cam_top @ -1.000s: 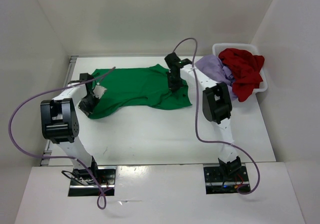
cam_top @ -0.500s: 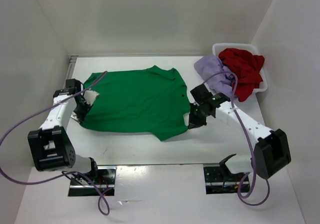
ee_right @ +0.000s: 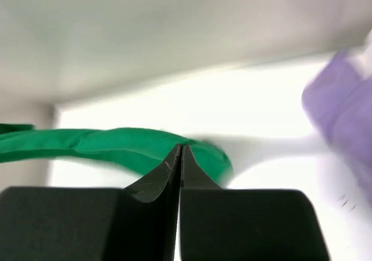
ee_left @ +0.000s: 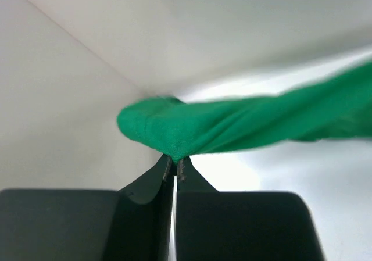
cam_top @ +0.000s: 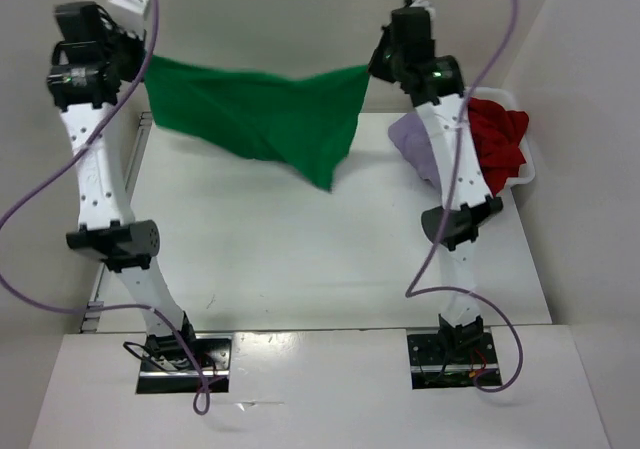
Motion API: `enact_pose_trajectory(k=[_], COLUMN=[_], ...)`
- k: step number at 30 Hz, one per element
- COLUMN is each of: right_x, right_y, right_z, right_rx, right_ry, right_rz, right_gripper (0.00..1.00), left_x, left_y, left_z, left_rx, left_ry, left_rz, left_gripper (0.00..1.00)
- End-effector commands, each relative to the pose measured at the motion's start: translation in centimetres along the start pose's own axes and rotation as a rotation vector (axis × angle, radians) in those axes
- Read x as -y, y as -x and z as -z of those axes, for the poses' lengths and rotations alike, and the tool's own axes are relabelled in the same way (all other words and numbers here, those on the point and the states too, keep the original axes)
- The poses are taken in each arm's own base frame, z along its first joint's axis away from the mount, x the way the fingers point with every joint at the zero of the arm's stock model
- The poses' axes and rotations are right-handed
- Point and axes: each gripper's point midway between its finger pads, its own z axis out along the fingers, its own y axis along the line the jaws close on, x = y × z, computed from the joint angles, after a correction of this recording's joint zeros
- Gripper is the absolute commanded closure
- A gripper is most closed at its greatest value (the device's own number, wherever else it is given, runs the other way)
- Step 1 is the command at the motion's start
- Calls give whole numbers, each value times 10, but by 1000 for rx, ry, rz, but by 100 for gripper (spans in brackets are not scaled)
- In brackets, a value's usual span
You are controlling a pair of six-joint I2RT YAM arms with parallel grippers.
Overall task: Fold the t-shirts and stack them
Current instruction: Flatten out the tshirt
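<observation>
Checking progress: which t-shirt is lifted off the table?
The bright green cloth t-shirt, stretched between left gripper and right gripper; the dark red shirt and pale lavender shirt lie heaped aside.

Bright even light, faint soft shadows, whites blown out, green t-shirt [ee_left: 232,127] blurred on wrist cams

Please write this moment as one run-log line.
left gripper: shut on green t-shirt | right gripper: shut on same shirt | state: stretched above table
</observation>
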Motion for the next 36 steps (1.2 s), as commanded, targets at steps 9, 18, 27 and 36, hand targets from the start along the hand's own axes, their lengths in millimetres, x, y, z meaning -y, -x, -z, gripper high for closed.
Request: enact_pose_trajectory(k=[9,18,27,36], right_x=[1,47,89,80], right_y=[-45,-268,-373,-346], right_z=[124,166,192,187], right_rx=[-34,-415,-619,-554], right_ry=[-210,-130,-109,-102], right_rz=[147,64,-72,-20], right_gripper=[100,100,100,100], left_x=[64,119,136,129], left_y=[-118,-300,-391,-384], left_z=[48,85,108,134], left_rx=[-178,-563,-826,-838], left_ry=[-125,-220,-263,-222], left_rz=[-69,-189,-201,-184], left_gripper=[100,100,99,96])
